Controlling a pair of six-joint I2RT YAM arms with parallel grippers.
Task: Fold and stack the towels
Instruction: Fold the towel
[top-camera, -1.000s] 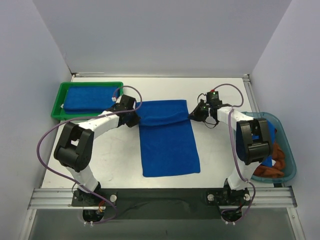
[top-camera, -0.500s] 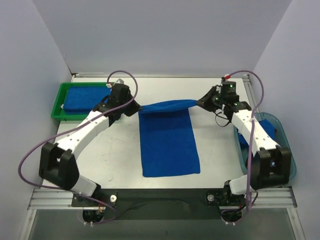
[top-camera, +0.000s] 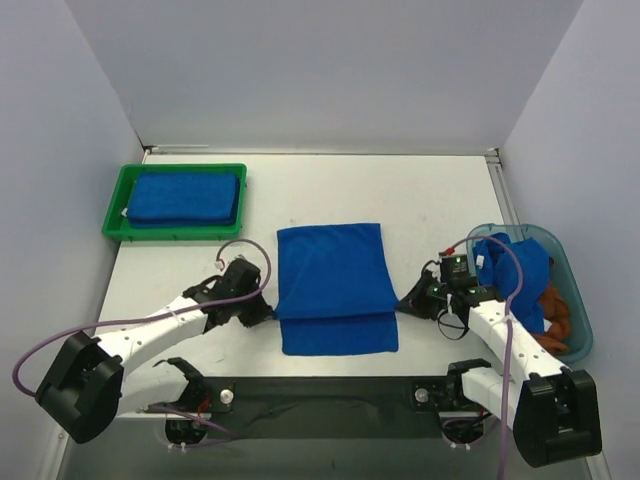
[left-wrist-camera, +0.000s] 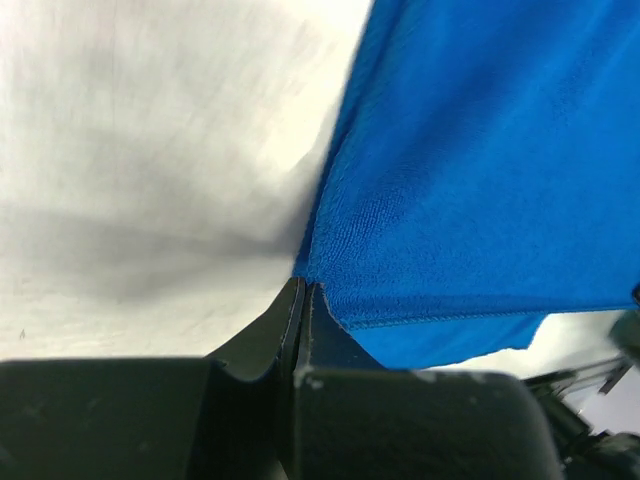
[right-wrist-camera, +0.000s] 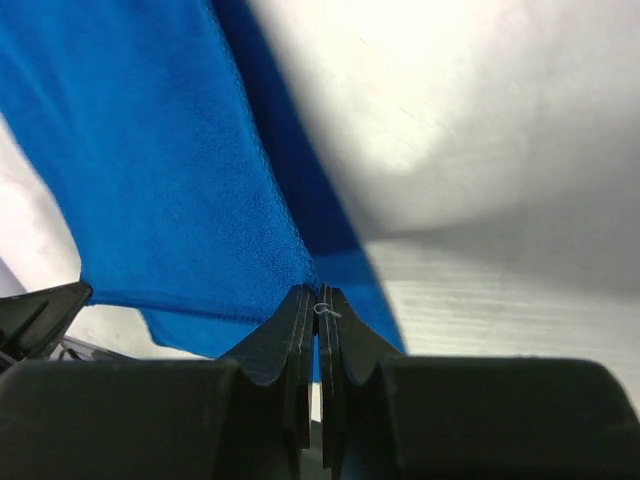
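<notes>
A towel (top-camera: 335, 285) lay at the centre of the top view, doubled over on the table (top-camera: 430, 200), its upper layer covering most of the lower one, with a strip of the lower layer showing along the bottom edge. The left gripper (top-camera: 262, 312) sat low at the upper layer's left edge, jaws pressed together on that corner; in the left wrist view the cloth's hemmed corner ran down into the closed fingers (left-wrist-camera: 265, 335) at the bottom centre of the frame. The right gripper (top-camera: 408, 305) mirrored it at the right edge, also clamped tight on the corner, and the right wrist view showed the blue edge pinched between its fingers (right-wrist-camera: 285, 335), with white table beyond at the upper right. At the upper left, a folded towel (top-camera: 185, 197) lay flat in the tray (top-camera: 112, 215). At the right edge, the bin (top-camera: 580, 335) held a crumpled towel (top-camera: 520, 265) and, beneath it, a brown towel (top-camera: 555, 320)
</notes>
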